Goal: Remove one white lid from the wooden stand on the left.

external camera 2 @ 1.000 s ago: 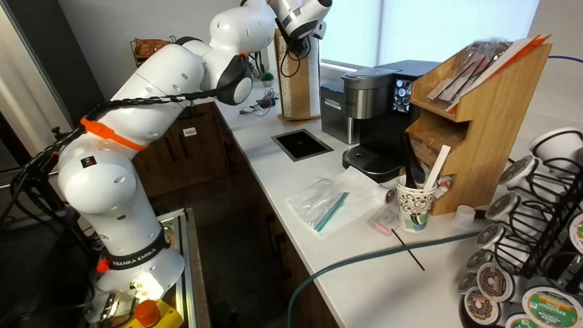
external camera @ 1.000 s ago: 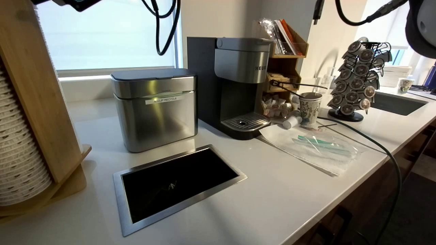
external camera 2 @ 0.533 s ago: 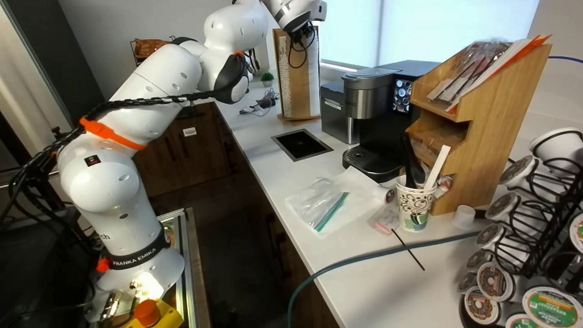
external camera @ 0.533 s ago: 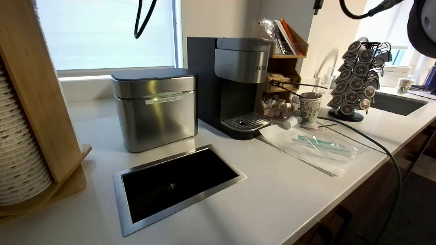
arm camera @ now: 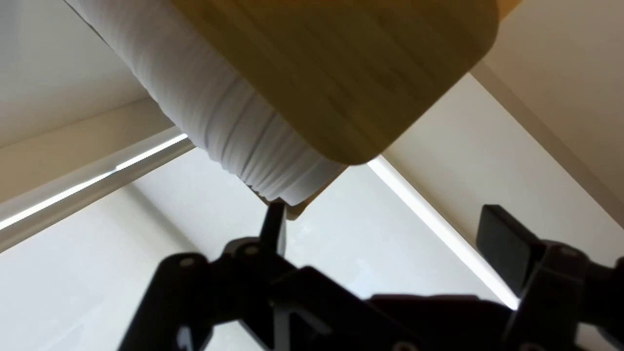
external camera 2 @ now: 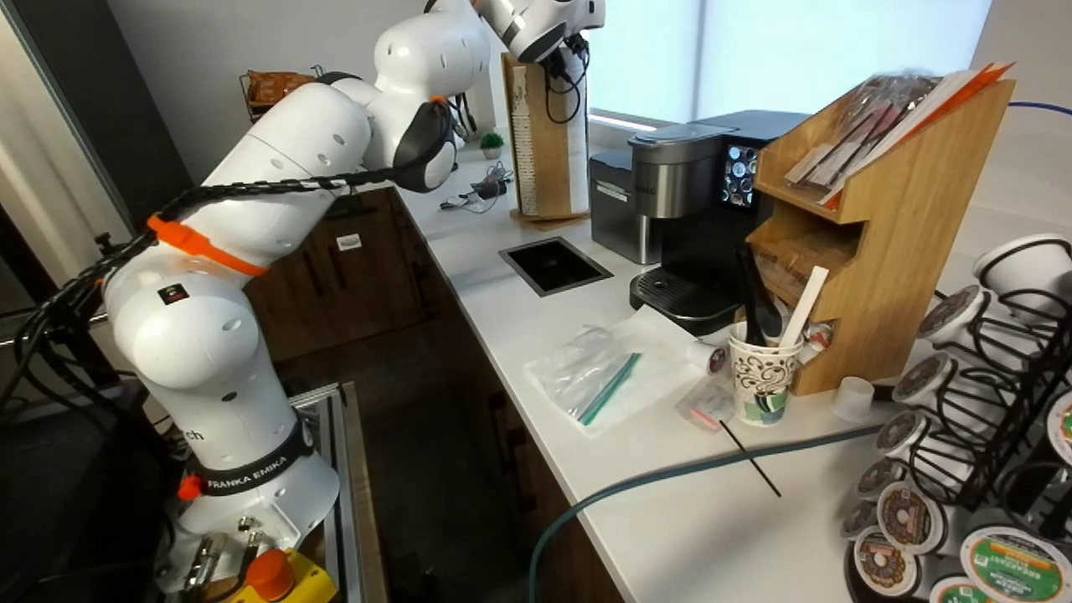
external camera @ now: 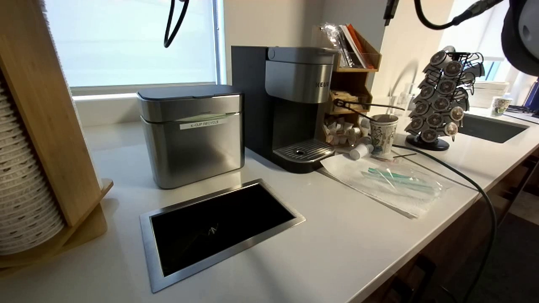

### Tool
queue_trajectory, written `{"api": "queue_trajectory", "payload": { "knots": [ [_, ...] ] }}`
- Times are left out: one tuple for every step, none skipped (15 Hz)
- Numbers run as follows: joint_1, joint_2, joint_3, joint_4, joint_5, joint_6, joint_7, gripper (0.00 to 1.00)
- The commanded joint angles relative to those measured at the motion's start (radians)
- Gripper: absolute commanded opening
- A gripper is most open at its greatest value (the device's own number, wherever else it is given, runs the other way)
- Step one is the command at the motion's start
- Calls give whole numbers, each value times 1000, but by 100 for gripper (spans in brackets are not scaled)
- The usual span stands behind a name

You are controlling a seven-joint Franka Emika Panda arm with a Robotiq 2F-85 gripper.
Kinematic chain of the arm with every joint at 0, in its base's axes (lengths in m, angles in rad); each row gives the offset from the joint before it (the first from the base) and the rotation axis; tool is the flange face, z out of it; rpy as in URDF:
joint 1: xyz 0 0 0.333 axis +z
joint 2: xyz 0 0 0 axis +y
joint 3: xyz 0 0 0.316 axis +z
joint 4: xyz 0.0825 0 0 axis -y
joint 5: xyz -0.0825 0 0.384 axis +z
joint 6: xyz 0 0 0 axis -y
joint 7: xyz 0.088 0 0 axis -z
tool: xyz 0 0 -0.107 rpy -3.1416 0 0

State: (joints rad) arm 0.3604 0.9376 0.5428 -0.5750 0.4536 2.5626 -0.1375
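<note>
Brown-grained wooden stand (arm camera: 360,73), white lids (arm camera: 209,92), black fingers (arm camera: 504,243)

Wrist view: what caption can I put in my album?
Open gripper near a wooden stand holding stacked white lids.

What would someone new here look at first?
Probably the big white robot arm, standing beside the counter in an exterior view. Next, the tall wooden stand holding stacked white lids, at the left edge of an exterior view. Then the coffee pods, at right in both exterior views.
</note>
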Motion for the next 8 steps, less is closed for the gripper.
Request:
{"api": "queue_trajectory", "payload": {
  "knots": [
    [10,45,11,50,-12,-52,-43,100],
    [10,52,15,55,-10,-60,-61,100],
    [12,58,17,59,-13,-59,-79,100],
    [14,64,20,63,-13,-57,-101,100],
    [12,68,24,64,-11,-63,-119,100],
    [12,72,28,64,-10,-68,-135,100],
    [8,74,36,63,-6,-88,-149,100],
    [3,75,41,59,-2,-120,-149,100]
  ]
}}
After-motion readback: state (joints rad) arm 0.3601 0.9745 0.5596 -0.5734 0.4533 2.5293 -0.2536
